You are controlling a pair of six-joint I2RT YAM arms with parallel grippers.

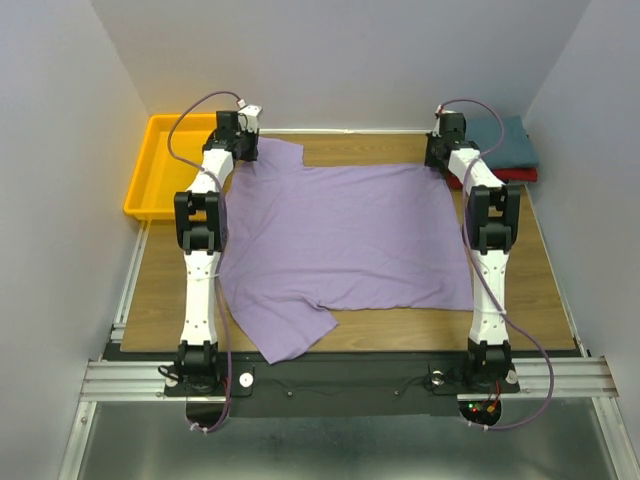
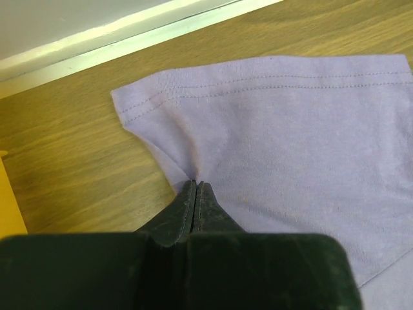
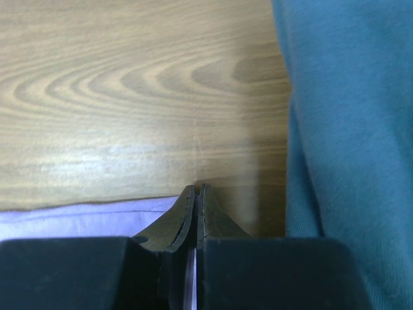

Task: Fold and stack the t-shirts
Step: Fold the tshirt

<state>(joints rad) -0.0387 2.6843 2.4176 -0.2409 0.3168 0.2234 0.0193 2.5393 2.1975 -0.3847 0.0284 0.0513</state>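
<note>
The lavender t-shirt (image 1: 345, 245) lies spread flat on the wooden table (image 1: 170, 290), one sleeve hanging toward the near edge. My left gripper (image 1: 250, 150) is at its far left corner, shut on a pinch of the lavender cloth (image 2: 271, 129) beside the sleeve hem; in the left wrist view the gripper (image 2: 196, 185) has its jaws pressed together. My right gripper (image 1: 437, 155) is at the far right corner, and in the right wrist view the gripper (image 3: 195, 189) is shut on the shirt's edge (image 3: 84, 216). The folded teal shirt (image 1: 505, 145) lies on the red one (image 1: 525, 174) at the far right.
A yellow-orange tray (image 1: 160, 170) stands on the table's far left corner. The teal cloth (image 3: 348, 142) lies close to the right of my right fingers. A white wall edge (image 2: 129, 32) runs along the table's far side. Grey walls enclose both sides.
</note>
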